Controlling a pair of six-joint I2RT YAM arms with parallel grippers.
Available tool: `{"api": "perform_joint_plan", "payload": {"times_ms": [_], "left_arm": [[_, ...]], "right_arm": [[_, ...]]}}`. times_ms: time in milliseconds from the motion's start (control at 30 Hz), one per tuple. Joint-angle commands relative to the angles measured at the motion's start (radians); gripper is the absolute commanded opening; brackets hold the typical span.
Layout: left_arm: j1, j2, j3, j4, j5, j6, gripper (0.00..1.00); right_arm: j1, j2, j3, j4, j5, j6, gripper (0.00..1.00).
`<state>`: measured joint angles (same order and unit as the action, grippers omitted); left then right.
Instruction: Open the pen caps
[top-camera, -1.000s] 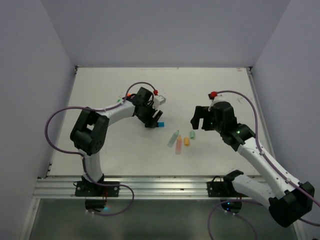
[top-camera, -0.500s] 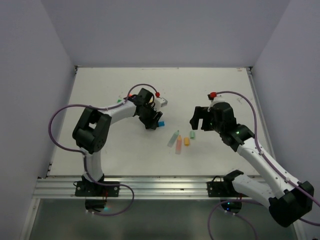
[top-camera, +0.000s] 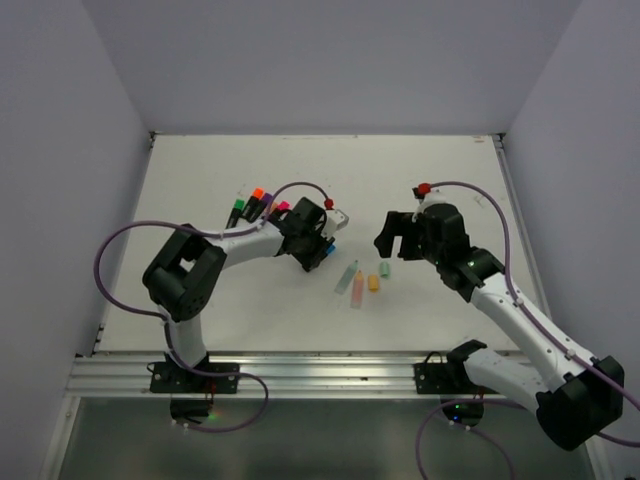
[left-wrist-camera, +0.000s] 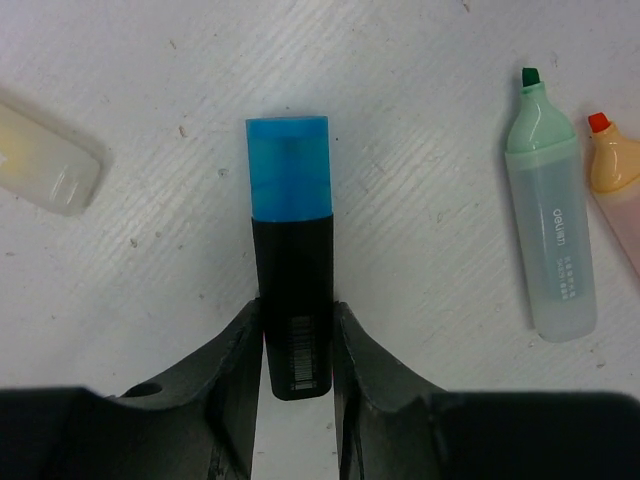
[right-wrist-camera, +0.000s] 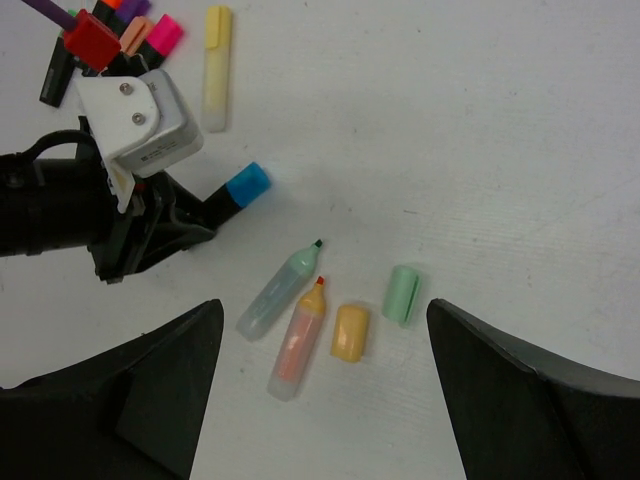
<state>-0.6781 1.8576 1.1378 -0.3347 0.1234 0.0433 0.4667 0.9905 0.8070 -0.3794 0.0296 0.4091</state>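
Now | left claw (left-wrist-camera: 296, 322) low, clamping blue-capped pen (left-wrist-camera: 292, 262) | right claw (right-wrist-camera: 323, 310) raised, spread wide

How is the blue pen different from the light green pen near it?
The blue pen has a black body; the light green pen is pale and see-through. The blue pen wears its cap, while the light green pen's cap is off, so its dark tip shows. The left gripper pinches the blue pen; the light green pen lies free. Both are stubby highlighters lying flat on the table.
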Motion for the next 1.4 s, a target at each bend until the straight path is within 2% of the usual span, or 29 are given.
{"api": "perform_joint_plan", "payload": {"times_ms": [0,67,100,233,367,633,767,867,1267,1367], "left_arm": [[-0.020,0.005,-0.055,-0.017,-0.028,-0.063,0.20],[-0.021,-0.008,-0.065,0.005,-0.018,-0.071,0.15],[-0.023,-0.026,-0.069,0.011,-0.016,-0.072,0.08],[-0.031,-0.086,-0.087,0.040,-0.018,-0.079,0.00],[-0.037,-0.204,-0.133,0.095,-0.016,-0.105,0.00],[-0.046,-0.414,-0.236,0.189,-0.002,-0.145,0.00],[-0.054,-0.494,-0.262,0.227,0.024,-0.137,0.00],[-0.057,-0.524,-0.269,0.252,0.035,-0.135,0.00],[-0.067,-0.564,-0.285,0.309,0.085,-0.141,0.00],[-0.070,-0.564,-0.285,0.315,0.101,-0.146,0.00]], "right_arm": [[0.003,0.011,-0.006,0.060,-0.025,0.025,0.88],[0.004,0.019,-0.012,0.069,-0.023,0.039,0.88],[0.004,0.020,-0.017,0.086,-0.046,0.046,0.87],[0.004,0.037,-0.043,0.137,-0.086,0.123,0.87],[0.004,0.068,-0.043,0.191,-0.154,0.174,0.87],[0.004,0.148,0.067,0.155,-0.224,0.212,0.86],[0.004,0.200,0.096,0.217,-0.339,0.250,0.84],[0.006,0.241,0.115,0.281,-0.398,0.293,0.81],[0.035,0.355,0.143,0.358,-0.476,0.330,0.75],[0.038,0.372,0.136,0.373,-0.488,0.342,0.70]]}}
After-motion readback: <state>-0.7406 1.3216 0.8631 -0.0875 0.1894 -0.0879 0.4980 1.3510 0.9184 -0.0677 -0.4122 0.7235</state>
